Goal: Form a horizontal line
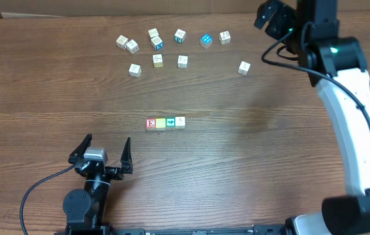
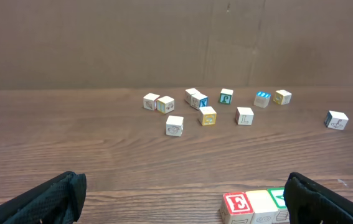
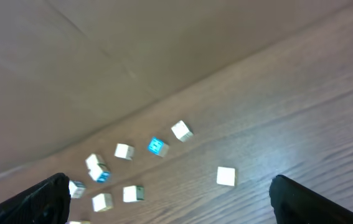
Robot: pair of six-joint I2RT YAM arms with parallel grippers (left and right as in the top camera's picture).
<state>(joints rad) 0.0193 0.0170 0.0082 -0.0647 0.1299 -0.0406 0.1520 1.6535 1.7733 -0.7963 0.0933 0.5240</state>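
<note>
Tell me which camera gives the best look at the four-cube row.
Overhead: the row shows whole there, all four cubes side by side. The left wrist view catches only its red cube, the yellow one and part of the green at the bottom edge. The right wrist view misses it.

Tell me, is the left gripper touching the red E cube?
Apart. The overhead view shows a clear gap between the left gripper and the red E cube.

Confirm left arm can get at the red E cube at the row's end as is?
Probably yes. The left gripper is open, with only bare table between it and the red E cube. The pale yellow cube abuts it on one side, so a front-to-back pinch looks safer.
</note>
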